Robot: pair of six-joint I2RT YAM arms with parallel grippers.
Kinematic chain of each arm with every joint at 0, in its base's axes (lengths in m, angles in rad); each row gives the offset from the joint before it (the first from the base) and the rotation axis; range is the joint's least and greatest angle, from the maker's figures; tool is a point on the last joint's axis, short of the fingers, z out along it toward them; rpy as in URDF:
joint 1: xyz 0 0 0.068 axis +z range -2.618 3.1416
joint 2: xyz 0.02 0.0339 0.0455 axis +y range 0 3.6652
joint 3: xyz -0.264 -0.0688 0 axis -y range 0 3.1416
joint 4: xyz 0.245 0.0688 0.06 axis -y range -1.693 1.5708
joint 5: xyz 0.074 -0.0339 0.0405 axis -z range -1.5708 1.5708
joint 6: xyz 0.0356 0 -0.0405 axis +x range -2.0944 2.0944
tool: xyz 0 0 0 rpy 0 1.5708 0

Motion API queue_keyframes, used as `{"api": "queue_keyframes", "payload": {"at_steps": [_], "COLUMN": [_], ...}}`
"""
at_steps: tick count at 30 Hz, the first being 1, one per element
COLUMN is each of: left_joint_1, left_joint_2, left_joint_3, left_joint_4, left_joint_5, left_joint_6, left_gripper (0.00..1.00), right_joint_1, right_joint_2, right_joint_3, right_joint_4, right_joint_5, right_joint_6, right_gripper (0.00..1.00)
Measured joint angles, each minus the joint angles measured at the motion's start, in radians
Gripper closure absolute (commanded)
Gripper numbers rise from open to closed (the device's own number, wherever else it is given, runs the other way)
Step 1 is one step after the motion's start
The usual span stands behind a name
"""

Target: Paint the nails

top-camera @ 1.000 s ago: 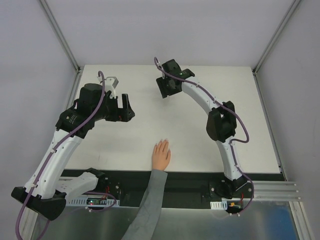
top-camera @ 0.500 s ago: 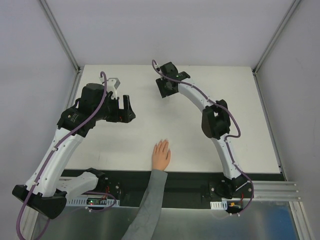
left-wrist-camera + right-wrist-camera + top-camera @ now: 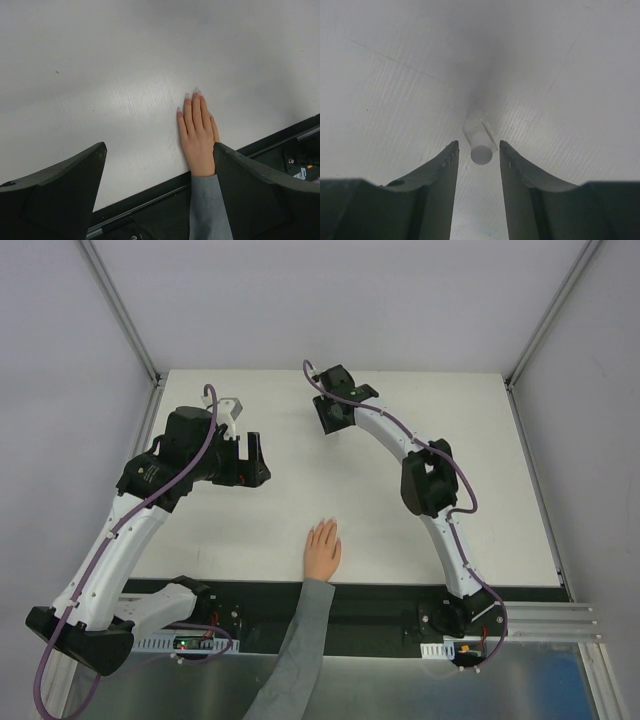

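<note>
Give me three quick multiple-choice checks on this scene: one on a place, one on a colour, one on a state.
1. Where does the hand lie?
A) far left corner
B) near edge of the table
C) far right corner

2. Its sleeve is:
A) red
B) blue
C) grey

3. The left jaws are:
A) wide open and empty
B) shut on a brush
C) shut on the hand

Key:
1 B, the top view shows it flat at the near edge.
2 C, grey cloth covers the wrist.
3 A, the left wrist view shows them far apart with nothing gripped.
</note>
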Motion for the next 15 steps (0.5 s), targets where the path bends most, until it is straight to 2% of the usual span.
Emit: {"api": "queue_keyframes", "payload": {"at_steps": [5,11,15], "left_joint_1": [0.0,0.0,0.0], "left_joint_2": [0.0,0.0,0.0], "left_joint_3": [0.0,0.0,0.0], "left_joint_4": [0.0,-0.003,-0.008], "left_joint_5": [0.0,0.0,0.0], "left_joint_6": [0.003,0.004,0.004], "left_gripper": [0.13,0.13,0.13], "right_joint_1": [0.0,0.0,0.0], "right_joint_2": [0.005,0.023,0.024], "right_joint_3": [0.002,0.013,0.015], "right_joint_4": [0.002,0.003,0.008], "right_joint_5": [0.0,0.002,0.002], "right_joint_6": [0.0,-0.001,0.001], "right_gripper": [0.64,0.81,0.99]}}
